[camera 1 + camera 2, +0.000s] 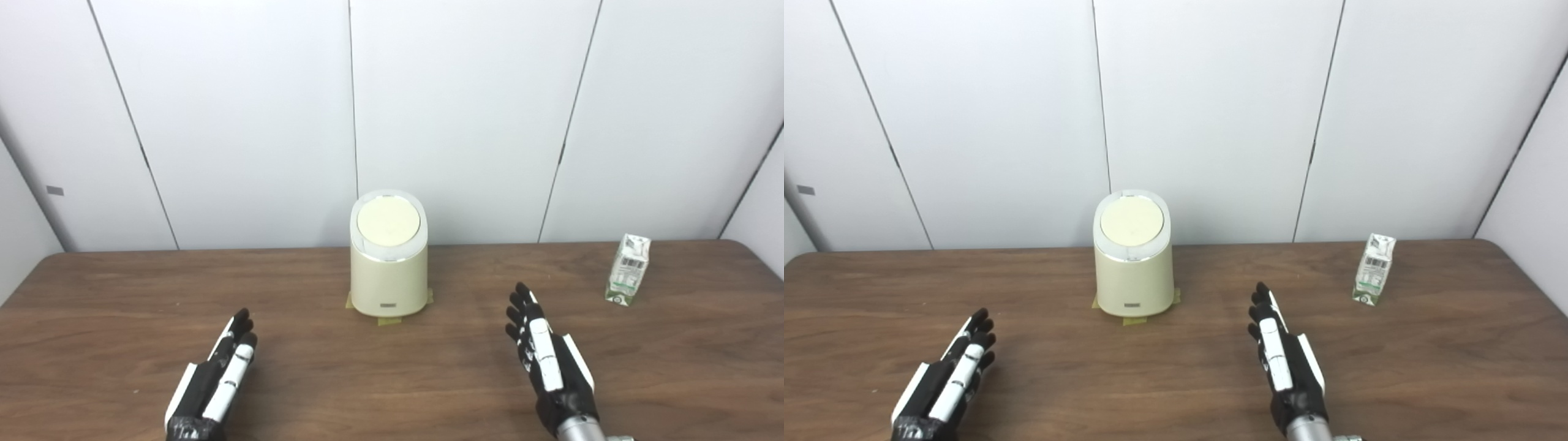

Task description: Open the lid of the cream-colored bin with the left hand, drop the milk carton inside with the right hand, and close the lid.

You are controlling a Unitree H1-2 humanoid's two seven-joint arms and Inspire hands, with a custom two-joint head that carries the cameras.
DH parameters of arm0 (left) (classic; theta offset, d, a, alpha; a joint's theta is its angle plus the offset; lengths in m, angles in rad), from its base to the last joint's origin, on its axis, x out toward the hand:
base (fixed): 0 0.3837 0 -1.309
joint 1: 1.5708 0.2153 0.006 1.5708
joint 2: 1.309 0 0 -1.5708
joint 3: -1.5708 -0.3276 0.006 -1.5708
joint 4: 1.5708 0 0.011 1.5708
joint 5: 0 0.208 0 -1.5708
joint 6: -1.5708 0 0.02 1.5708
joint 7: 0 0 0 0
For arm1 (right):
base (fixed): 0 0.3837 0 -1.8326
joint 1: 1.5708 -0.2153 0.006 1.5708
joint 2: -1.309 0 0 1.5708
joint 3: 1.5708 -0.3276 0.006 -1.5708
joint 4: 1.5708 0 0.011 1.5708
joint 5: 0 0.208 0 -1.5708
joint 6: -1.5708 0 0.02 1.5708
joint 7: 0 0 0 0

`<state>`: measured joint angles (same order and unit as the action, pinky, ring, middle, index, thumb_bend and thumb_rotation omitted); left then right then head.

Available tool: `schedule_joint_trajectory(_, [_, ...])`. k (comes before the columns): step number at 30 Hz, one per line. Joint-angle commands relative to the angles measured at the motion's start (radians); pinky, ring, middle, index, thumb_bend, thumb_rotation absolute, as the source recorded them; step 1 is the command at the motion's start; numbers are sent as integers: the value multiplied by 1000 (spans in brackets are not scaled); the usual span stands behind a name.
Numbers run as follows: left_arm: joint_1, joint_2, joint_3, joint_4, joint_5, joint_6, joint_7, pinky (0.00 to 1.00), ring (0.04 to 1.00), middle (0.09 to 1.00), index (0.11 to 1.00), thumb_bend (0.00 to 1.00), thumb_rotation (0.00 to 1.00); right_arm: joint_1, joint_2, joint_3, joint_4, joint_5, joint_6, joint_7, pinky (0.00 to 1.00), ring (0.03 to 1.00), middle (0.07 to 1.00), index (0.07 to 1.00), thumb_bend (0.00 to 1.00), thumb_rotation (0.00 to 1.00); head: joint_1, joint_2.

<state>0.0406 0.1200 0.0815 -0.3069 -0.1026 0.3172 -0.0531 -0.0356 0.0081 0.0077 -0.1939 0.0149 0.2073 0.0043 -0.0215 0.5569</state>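
At the middle of the table's far edge, the cream-colored bin is standing upright with its round lid shut, strips of tape peeking from under its base. Off to the right, the milk carton is sitting upright, well apart from the bin. Both hands are waiting near the front edge, holding nothing: the left hand and the right hand are hovering above the table with fingers extended and slightly spread. Opening comes first, so the left hand should probably be approaching the lid from the front-left, catching its rim gently without nudging the bin, while leaving the right side free for the carton.
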Motion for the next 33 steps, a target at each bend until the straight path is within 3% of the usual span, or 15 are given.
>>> schedule_joint_trajectory(1, [-69,2,0,-41,29,8,20,1000,1000,988,1000,590,388,-29,-4,-2,-9,10,-41,9,955,975,987,990,623,1000,4,-8])
schedule_joint_trajectory(7, [-191,64,-51,-67,197,105,31,983,941,922,986,746,371,-33,-9,-4,15,10,-64,9,950,973,989,994,626,1000,6,-23])
schedule_joint_trajectory(9, [-249,85,-69,-67,241,136,21,930,915,910,981,790,403,-35,-10,-5,18,12,-67,9,946,969,986,993,630,1000,11,-28])
schedule_joint_trajectory(10, [-282,87,-71,-65,250,145,12,902,910,914,983,815,369,-35,-10,-6,19,14,-67,10,949,969,987,995,631,1000,11,-28])
schedule_joint_trajectory(14, [-395,90,-77,-26,294,152,-34,880,920,933,991,807,324,-37,-8,-8,26,16,-69,7,946,969,986,994,626,1000,19,-35])
schedule_joint_trajectory(21, [-573,100,-115,112,428,152,-136,861,945,972,996,817,292,-42,-12,-7,57,12,-103,7,932,961,981,993,637,1000,26,-45])
schedule_joint_trajectory(29, [-746,84,-176,304,574,152,-159,797,920,962,976,857,247,-46,-11,-5,76,7,-118,2,904,950,973,991,617,1000,25,-57])
schedule_joint_trajectory(33, [-832,77,-206,418,615,152,-182,705,897,974,986,847,220,-45,-9,-1,85,2,-126,2,894,946,970,989,616,1000,28,-61])
